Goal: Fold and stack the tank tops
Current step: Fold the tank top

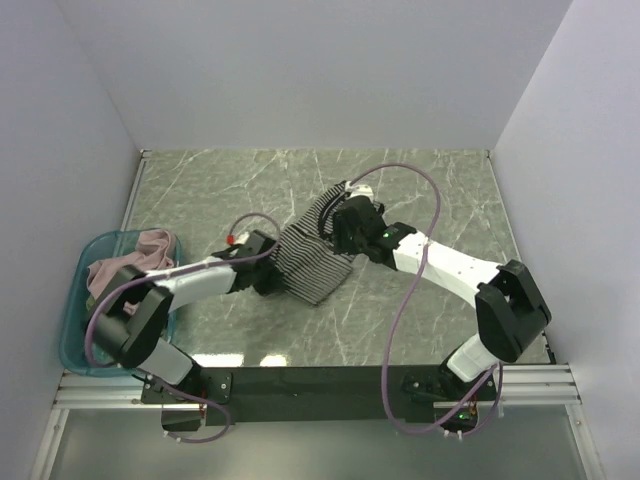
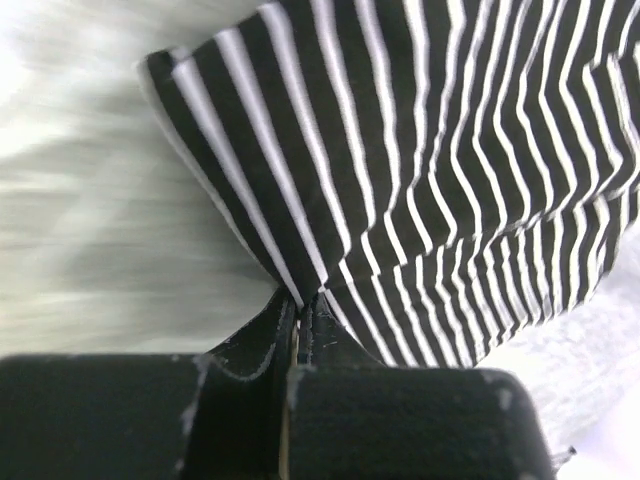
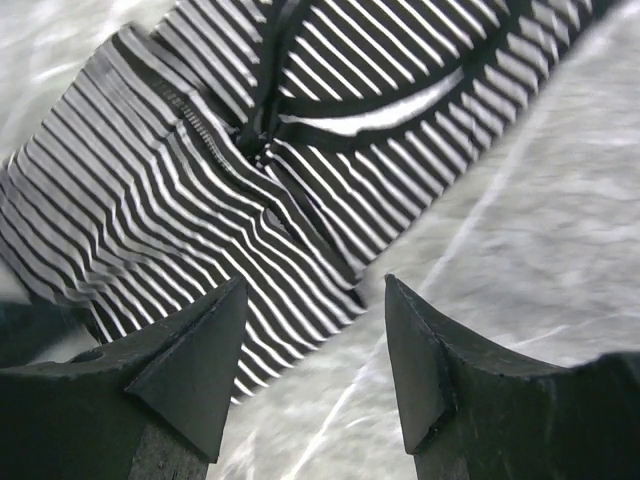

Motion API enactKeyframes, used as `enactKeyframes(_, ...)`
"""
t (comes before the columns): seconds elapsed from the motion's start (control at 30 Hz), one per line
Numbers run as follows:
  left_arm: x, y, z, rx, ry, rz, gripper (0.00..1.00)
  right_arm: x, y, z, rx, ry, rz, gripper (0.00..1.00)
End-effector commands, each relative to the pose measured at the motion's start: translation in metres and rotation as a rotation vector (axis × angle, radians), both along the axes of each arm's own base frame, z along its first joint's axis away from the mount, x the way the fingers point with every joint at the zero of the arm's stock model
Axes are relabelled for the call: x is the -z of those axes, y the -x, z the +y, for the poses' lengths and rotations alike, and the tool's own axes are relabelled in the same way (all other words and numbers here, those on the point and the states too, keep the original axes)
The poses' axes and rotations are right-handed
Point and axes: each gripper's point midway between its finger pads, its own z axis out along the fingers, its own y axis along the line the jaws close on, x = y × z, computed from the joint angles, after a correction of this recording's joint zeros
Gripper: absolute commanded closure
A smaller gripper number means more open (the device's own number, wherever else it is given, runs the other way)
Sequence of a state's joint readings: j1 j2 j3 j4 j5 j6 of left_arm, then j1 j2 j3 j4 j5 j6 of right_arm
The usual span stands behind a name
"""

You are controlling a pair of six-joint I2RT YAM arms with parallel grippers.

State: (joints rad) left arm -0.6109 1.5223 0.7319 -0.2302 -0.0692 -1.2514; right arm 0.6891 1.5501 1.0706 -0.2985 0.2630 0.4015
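The black-and-white striped tank top (image 1: 312, 252) lies bunched in the middle of the table. It fills the left wrist view (image 2: 430, 170) and shows in the right wrist view (image 3: 200, 190). My left gripper (image 1: 268, 277) is shut on the top's left edge, the cloth pinched between its fingertips (image 2: 297, 300). My right gripper (image 1: 345, 228) hovers over the top's right side, open and empty (image 3: 315, 300), just off the cloth's edge. A dusty pink tank top (image 1: 140, 255) lies in the teal tub.
The teal plastic tub (image 1: 78, 310) stands at the table's left edge beside the left arm. White walls close in the left, back and right sides. Purple cables loop over both arms.
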Motion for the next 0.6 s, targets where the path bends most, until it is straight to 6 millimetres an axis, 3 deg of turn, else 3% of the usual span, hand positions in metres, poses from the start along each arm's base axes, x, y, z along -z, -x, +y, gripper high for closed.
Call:
enactKeyframes(0.0, -0.002, 0.018, 0.041, 0.027, -0.072, 0.033, 0.99, -0.016, 0.023, 0.026, -0.106, -0.016, -0.035, 0.36)
enactKeyframes(0.07, -0.006, 0.026, 0.054, 0.053, -0.07, 0.047, 0.99, -0.016, 0.036, 0.041, -0.15, 0.008, -0.04, 0.36)
enactKeyframes(0.33, 0.001, 0.072, 0.052, 0.107, -0.008, 0.125, 0.99, -0.011, 0.071, 0.082, -0.274, 0.042, -0.026, 0.36)
enactKeyframes(0.43, -0.011, 0.069, 0.054, 0.088, -0.004, 0.093, 0.91, -0.005, 0.094, 0.1, -0.361, 0.069, -0.034, 0.36)
enactKeyframes(0.57, -0.034, 0.055, 0.053, 0.079, 0.001, 0.045, 0.66, 0.012, 0.123, 0.114, -0.47, 0.103, -0.032, 0.35)
